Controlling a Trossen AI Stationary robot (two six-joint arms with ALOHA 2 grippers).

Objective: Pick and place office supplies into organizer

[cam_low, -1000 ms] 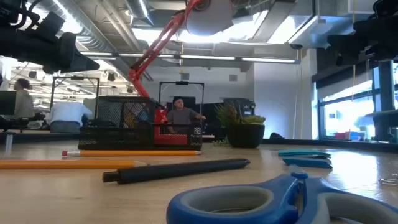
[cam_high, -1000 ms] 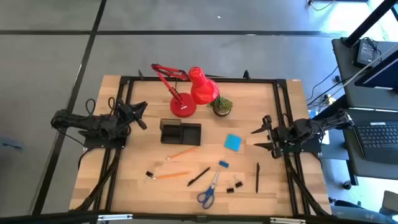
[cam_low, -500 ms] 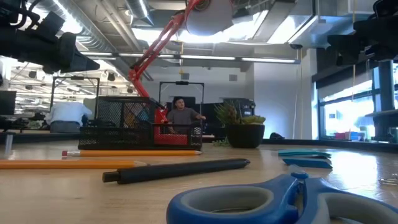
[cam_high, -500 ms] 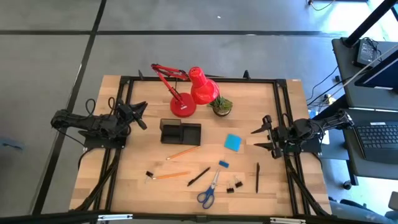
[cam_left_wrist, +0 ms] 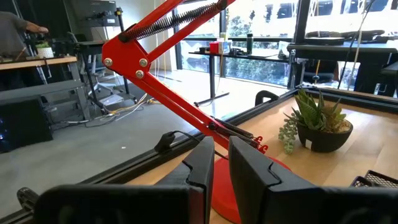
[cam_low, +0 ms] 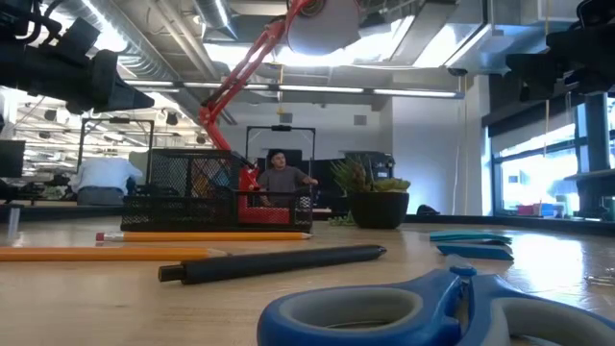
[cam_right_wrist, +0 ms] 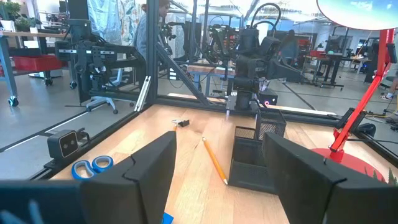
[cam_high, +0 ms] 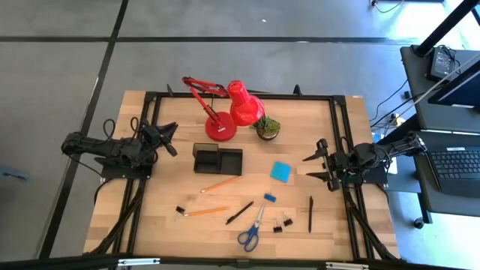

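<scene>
The office supplies lie flat on the wooden table's near half. They are two orange pencils (cam_high: 220, 184) (cam_high: 204, 212), two black pens (cam_high: 239, 213) (cam_high: 310, 214), blue-handled scissors (cam_high: 252, 229), a blue note pad (cam_high: 281, 171), a small blue eraser (cam_high: 269, 197) and black binder clips (cam_high: 282, 223) (cam_high: 180, 211). The black organizer (cam_high: 217, 159) stands on the table at mid-left. My left gripper (cam_high: 169, 139) hovers level at the left edge, its fingers nearly together with nothing between them (cam_left_wrist: 222, 165). My right gripper (cam_high: 313, 166) hovers level at the right edge, open and empty (cam_right_wrist: 217, 155).
A red desk lamp (cam_high: 225, 112) stands on its round base just behind the organizer, and a small potted plant (cam_high: 267, 127) is beside it. A black frame (cam_high: 240, 96) runs around the table's edges. People sit in the room beyond the table (cam_low: 281, 178).
</scene>
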